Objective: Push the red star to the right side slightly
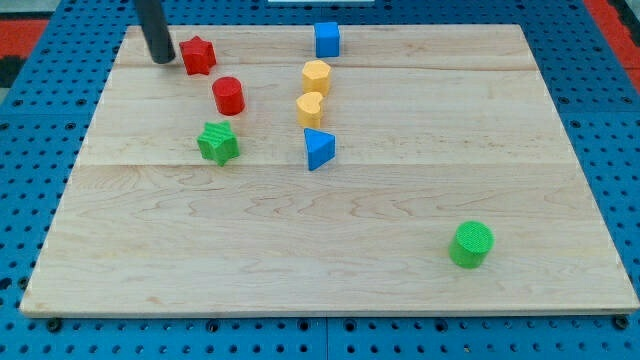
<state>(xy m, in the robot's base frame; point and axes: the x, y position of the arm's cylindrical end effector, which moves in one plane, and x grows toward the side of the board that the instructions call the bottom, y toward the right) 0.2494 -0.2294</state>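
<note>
The red star (198, 55) lies near the view's top left corner of the wooden board (330, 250). My tip (163, 59) stands just to the left of the red star, very close to it or touching its left side. A red cylinder (228, 95) lies below and right of the star.
A green star (217, 143) lies below the red cylinder. A blue cube (326, 39) is at the top centre. A yellow hexagon (316, 76), a yellow heart (310, 108) and a blue triangle (319, 148) line up below it. A green cylinder (471, 244) sits at the bottom right.
</note>
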